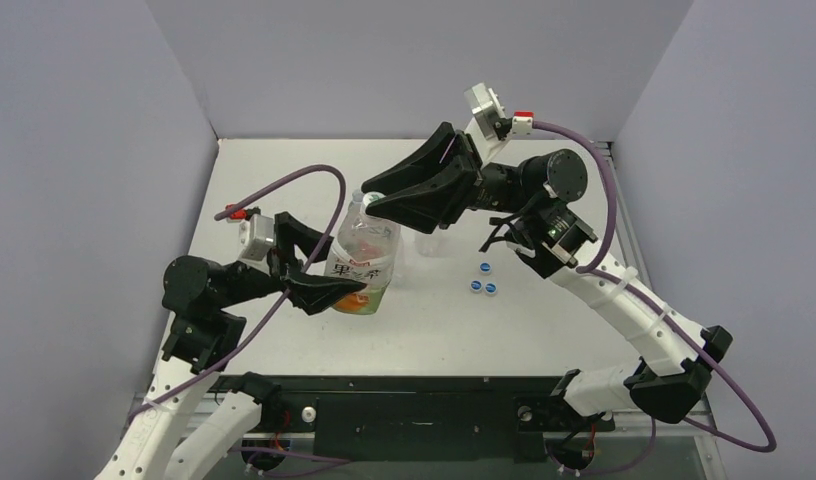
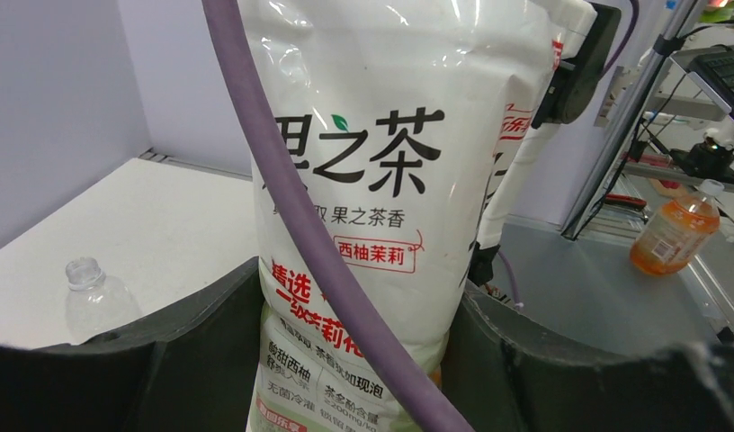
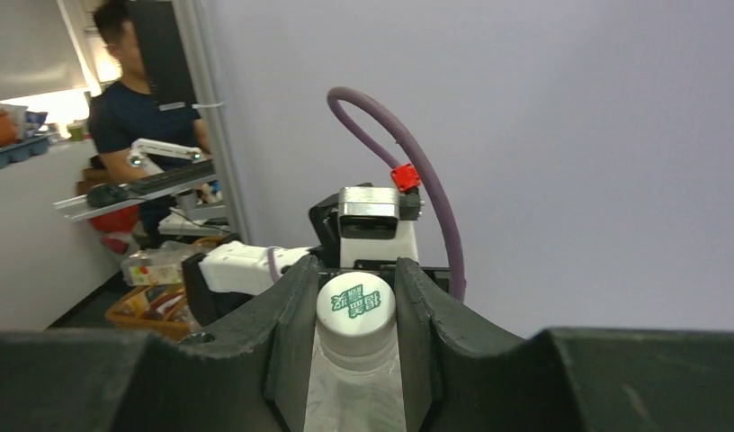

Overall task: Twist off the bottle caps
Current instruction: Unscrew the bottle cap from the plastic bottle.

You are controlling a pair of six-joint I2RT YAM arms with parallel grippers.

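Note:
The wide bottle with the orange-and-green label is held upright in the air left of the table's centre. My left gripper is shut on its lower body, and the white label fills the left wrist view between the black fingers. Its white cap with green print sits on the neck. My right gripper is shut on that cap from the side, one finger pressed on each side. Three blue caps lie loose on the table to the right.
A plain clear bottle with no cap stands just behind the right gripper; the left wrist view also shows it. A purple cable crosses in front of the held bottle. Grey walls close the table's left, back and right.

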